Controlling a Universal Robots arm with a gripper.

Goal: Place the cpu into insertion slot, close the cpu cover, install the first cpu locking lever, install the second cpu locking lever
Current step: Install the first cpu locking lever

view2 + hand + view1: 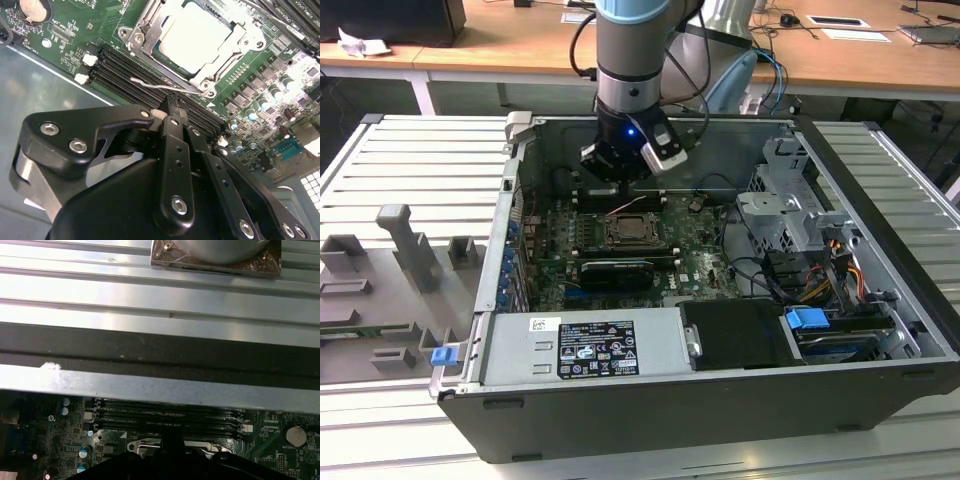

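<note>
We see the pale square cpu (195,37) framed by the cpu cover (148,31), just beyond the fingers (172,130). They are pressed together.

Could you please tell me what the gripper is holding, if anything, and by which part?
Nothing: the black gripper has its jaws shut right at the thin silver wire locking lever, but a pinch is not visible.

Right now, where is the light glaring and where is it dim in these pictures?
In the second wrist view, glare whitens the cpu top; the gripper is dark. In the first wrist view, the ribbed metal table shines while the motherboard lies shaded.
</note>
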